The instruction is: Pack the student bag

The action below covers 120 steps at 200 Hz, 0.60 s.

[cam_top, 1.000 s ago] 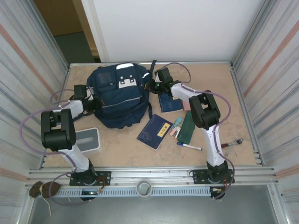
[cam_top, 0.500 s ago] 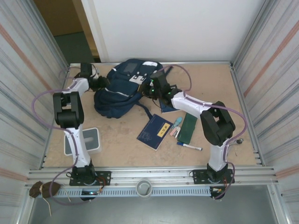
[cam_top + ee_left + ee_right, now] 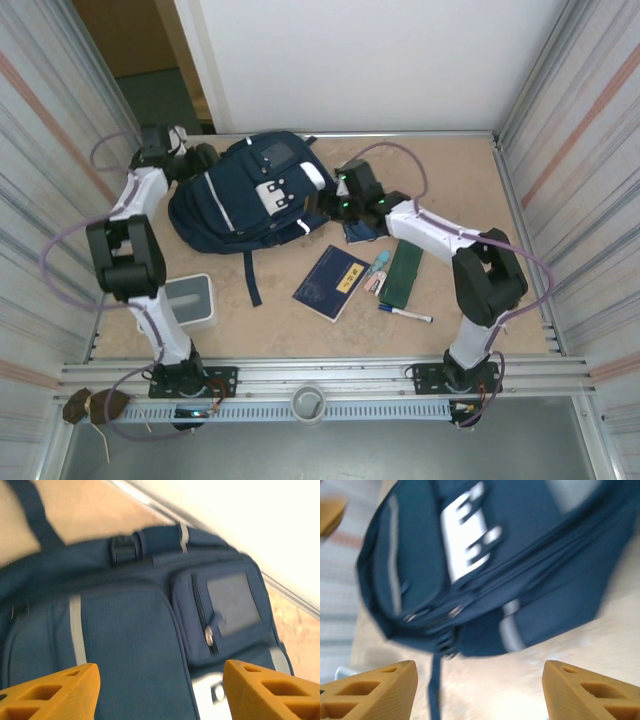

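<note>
Near the student bag (image 3: 240, 200), left fingers (image 3: 50, 692) and right fingers (image 3: 370, 690) apart — tips cropped, bag blurred.

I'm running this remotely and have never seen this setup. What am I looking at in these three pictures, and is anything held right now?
These are two robot arms bolted at the near edge of a table, each ending in a two-finger gripper. The wide picture comes from a fixed camera above and behind them, with the left arm on its left. The other two come from cameras on the wrists, so the orange blocks at the bottom are that arm's own fingers. On the table lies the bag, a big navy backpack, with an arm at each side. Nearer the bases are a navy book, a green case, a marker and a white box. The left gripper and right gripper both face the bag, open and holding nothing.
</note>
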Motion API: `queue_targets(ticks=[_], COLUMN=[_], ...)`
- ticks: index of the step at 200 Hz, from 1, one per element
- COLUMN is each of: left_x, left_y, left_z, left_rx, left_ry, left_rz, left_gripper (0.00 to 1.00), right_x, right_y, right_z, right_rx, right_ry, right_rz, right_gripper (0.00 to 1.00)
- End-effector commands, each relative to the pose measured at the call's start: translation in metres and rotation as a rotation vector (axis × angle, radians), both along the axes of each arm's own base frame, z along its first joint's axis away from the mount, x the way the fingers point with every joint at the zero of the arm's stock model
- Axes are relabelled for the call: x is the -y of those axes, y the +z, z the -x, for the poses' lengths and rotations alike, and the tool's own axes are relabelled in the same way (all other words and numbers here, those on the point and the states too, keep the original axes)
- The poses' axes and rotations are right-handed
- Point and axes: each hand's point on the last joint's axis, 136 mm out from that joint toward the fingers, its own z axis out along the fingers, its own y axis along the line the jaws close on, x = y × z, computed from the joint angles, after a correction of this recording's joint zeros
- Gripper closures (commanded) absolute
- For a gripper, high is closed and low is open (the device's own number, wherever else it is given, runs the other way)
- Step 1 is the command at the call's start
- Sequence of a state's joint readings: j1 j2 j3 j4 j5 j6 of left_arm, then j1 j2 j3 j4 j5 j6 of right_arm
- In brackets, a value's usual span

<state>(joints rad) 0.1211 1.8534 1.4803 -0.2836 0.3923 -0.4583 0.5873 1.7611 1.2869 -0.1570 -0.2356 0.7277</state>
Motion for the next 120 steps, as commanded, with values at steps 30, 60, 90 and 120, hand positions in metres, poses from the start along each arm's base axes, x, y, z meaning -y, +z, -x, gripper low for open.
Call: queue_targets(ticks=[30,60,90,120], left_x=[0.054,0.068,0.093,0.120], left_y=[-0.001,-0.030,-0.044,-0.055], left_z=[0.109,0.172,0.211,0.230], left_rx=[0.067,0.008,0.003,0.029], left_ry=[-0.044,-0.083,-0.167,-0.284], left_rz=[-0.038,-0.107,-0.111,-0.167], left_gripper=[0.29,0.27,0.26,0.26], right_x=[0.008,-0.016,-0.038,-0.037], right_y=[-0.065,-0.082,-0.086,-0.033], right_z=[-0.022,-0.040,-0.050,-0.055], right_rx=[-0.160,-0.192,-0.216,-0.161], right_ry=[-0.103,-0.094,-0.076,-0.086], right_rz=[0.017,-0.067,-0.149,-0.302], right_gripper=[0.13,0.15,0.47,0.87])
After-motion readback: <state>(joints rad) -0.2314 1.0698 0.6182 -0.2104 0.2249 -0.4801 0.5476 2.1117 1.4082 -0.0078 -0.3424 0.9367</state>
